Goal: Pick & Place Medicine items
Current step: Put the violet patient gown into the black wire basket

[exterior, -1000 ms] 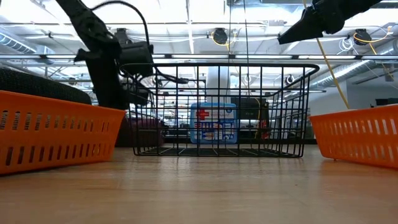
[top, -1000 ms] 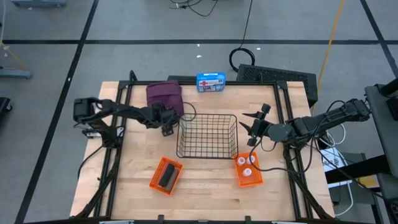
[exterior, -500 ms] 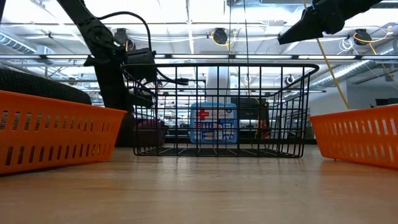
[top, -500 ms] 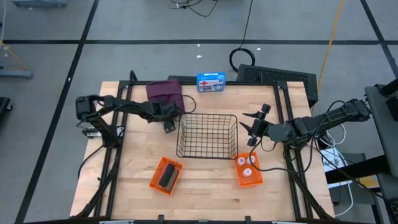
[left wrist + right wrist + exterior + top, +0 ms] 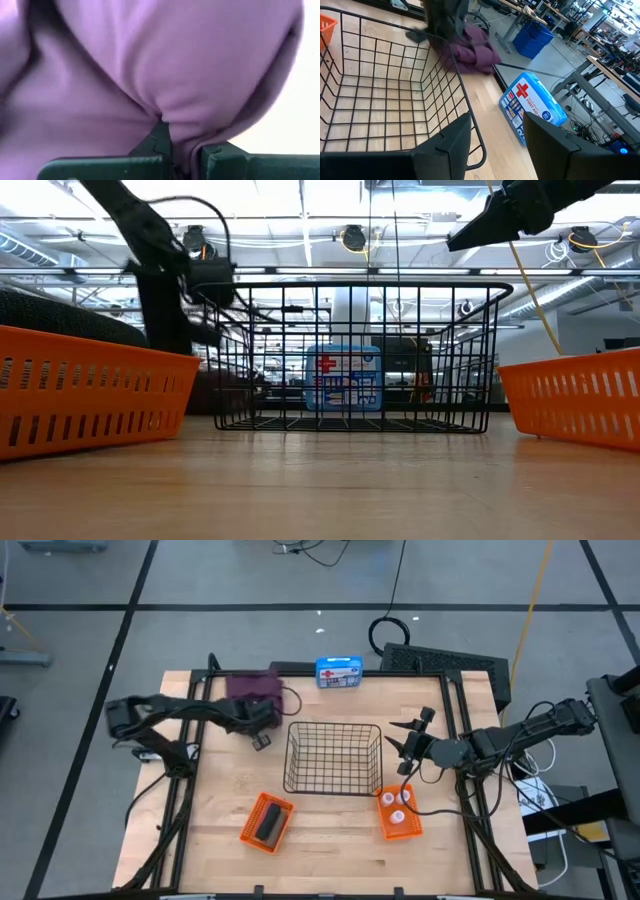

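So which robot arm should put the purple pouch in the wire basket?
Probably the left: the left gripper is shut on the maroon pouch. The right gripper is open, across the wire basket.

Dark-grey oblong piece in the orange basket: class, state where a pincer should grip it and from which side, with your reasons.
Probably across its short width near the middle, coming straight down from above. The dark-grey piece lies flat along the length of the orange basket, whose walls close off every sideways approach, while its top is open.
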